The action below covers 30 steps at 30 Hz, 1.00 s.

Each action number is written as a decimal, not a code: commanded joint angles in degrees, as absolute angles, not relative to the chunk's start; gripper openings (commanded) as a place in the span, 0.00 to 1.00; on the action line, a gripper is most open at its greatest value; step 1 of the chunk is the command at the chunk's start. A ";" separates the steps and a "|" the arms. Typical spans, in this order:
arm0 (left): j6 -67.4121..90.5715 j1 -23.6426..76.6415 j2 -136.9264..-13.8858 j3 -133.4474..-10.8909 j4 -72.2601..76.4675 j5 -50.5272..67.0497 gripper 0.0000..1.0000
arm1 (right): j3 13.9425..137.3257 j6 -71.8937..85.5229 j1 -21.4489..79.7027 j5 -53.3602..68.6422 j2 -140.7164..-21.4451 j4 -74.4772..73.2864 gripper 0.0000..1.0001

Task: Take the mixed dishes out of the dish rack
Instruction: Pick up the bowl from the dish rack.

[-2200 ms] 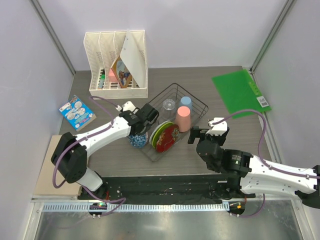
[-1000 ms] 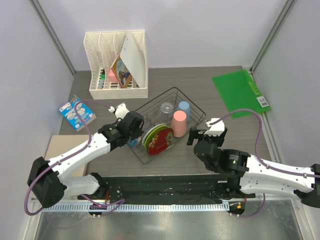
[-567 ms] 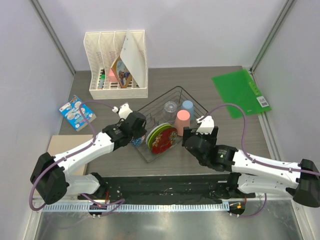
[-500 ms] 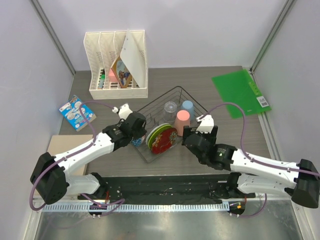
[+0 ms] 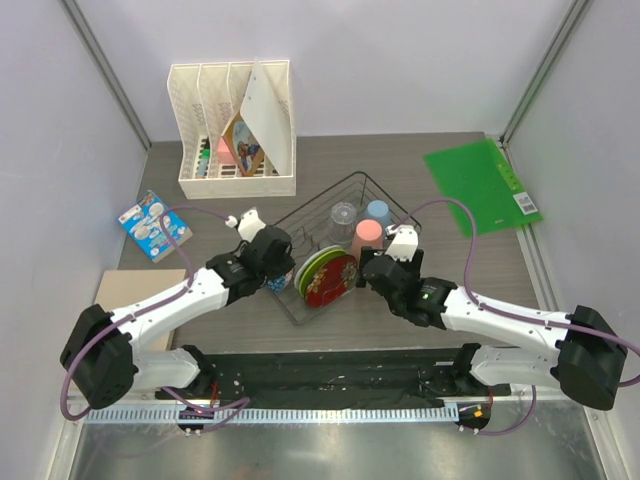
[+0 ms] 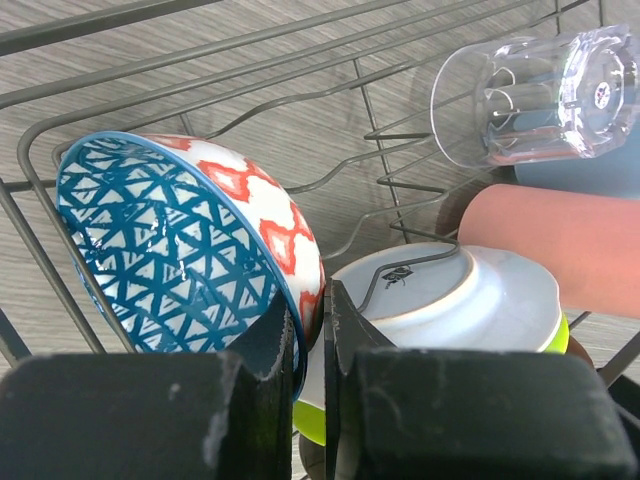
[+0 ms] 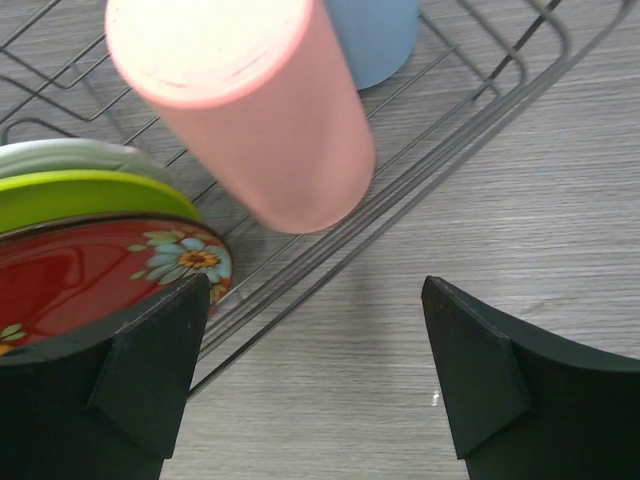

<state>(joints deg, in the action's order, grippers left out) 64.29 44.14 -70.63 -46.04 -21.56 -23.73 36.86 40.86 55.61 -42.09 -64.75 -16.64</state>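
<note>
The black wire dish rack [image 5: 396, 203] sits mid-table, turned like a diamond. My left gripper [image 6: 312, 330] is shut on the rim of the small blue patterned bowl [image 6: 170, 250], which stands tilted at the rack's left edge [image 5: 272, 283]. To the right of it are a white plate [image 6: 440, 300], a green-rimmed plate [image 7: 90, 190] and a red patterned plate [image 7: 90, 270]. The clear glass tumbler [image 6: 530, 95], the pink cup [image 7: 250, 110] and a light blue cup [image 7: 372, 35] stand in the rack's far part. My right gripper [image 7: 315, 300] hangs open over bare table, just outside the rack's right rim, below the pink cup.
A white slotted file organizer [image 5: 235, 130] with papers stands at the back left. A green folder [image 5: 480, 185] lies at the back right. A blue printed packet [image 5: 155, 225] and a tan board [image 5: 130, 300] lie at the left edge.
My right arm has moved down and slightly left, keeping its open gripper at the rack beside the pink cup. The left gripper keeps its hold on the bowl and has barely shifted.
</note>
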 commanded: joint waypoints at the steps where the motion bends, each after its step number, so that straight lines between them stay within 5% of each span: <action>1: 62.93 44.65 -68.64 -44.91 -16.97 -24.43 0.00 | 38.06 45.08 54.67 -39.11 -65.56 -13.71 0.81; 6: 62.49 44.65 -67.85 -44.21 -16.17 -23.91 0.00 | 37.27 47.28 54.14 -37.36 -67.32 -11.96 0.46; 10: 62.58 44.65 -66.63 -43.33 -15.21 -23.82 0.00 | 36.65 48.78 54.05 -36.65 -69.17 -11.07 0.02; 30: 61.87 40.78 -49.40 -24.08 15.02 -10.39 0.00 | 33.93 50.89 54.05 -35.77 -67.85 -11.87 0.01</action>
